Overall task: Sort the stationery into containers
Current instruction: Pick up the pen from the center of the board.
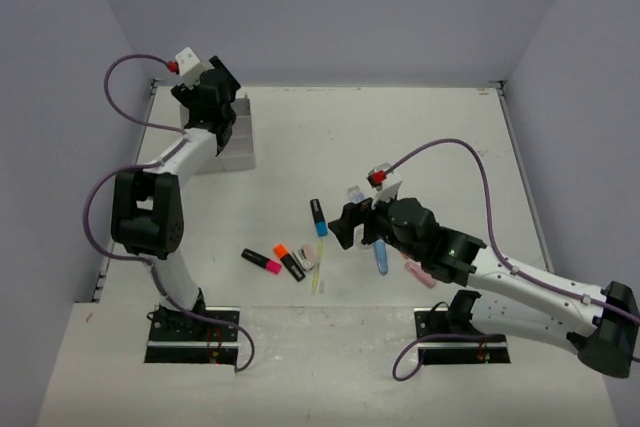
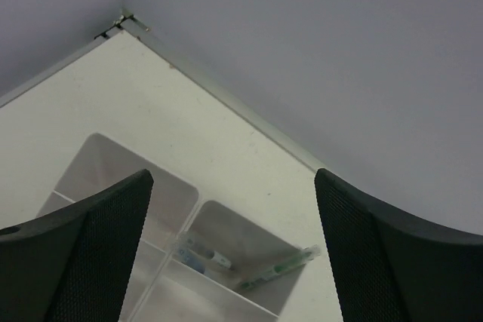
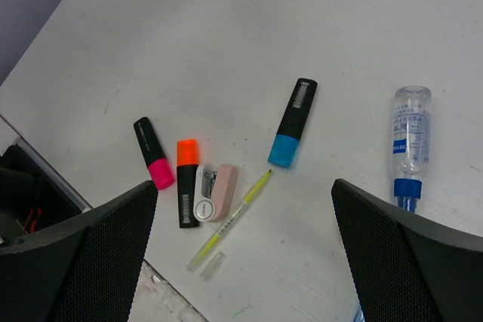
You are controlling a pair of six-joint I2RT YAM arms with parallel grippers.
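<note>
The loose stationery lies close by the right gripper (image 3: pixel 243 186), so the coming pick looks like that arm's job. Its jaws stand wide apart with nothing between them. In its wrist view the blue-ended highlighter (image 3: pixel 293 122) lies at about 1 o'clock from the gap, flat on the table (image 3: pixel 362 28). The highlighter's long axis runs from 1 to 7 o'clock, blue end nearest the fingers. The jaws close along the 9-to-3 line, so I judge they would meet it across its width with little turning.

The pink-ended highlighter (image 3: pixel 151 152), the orange-ended highlighter (image 3: pixel 185 182) and the thin yellow pen (image 3: pixel 230 220) lie toward 9 o'clock. The blue-capped tube (image 3: pixel 410 145) lies toward 3 o'clock.

The left gripper (image 2: pixel 232 186) hangs above the tray (image 2: pixel 195 213), jaws spread and empty, 3 pens (image 2: pixel 275 269) in the compartment beneath. From above, the tray sits at 10 o'clock from the pile, well apart.
</note>
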